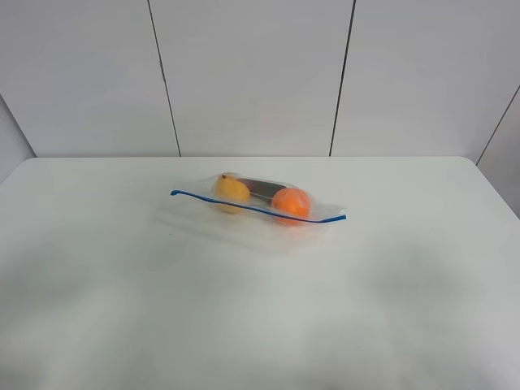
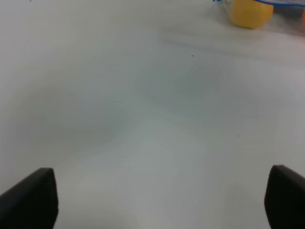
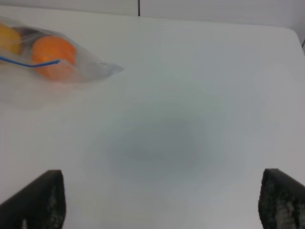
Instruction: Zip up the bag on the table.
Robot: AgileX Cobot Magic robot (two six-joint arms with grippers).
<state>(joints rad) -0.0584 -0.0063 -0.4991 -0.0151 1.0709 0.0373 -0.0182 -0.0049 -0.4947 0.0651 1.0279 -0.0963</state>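
The bag lies in the middle of the white table. It is clear plastic, with a blue zipper strip along its near edge. Inside are a yellow-orange fruit, an orange fruit and a dark object. No arm shows in the exterior view. My left gripper is open and empty, with the yellow fruit far ahead of it. My right gripper is open and empty, with the bag and orange fruit well ahead of it.
A grey panelled wall rises behind the table's far edge. The table's rounded far right corner shows in the exterior view, and its edge also shows in the right wrist view.
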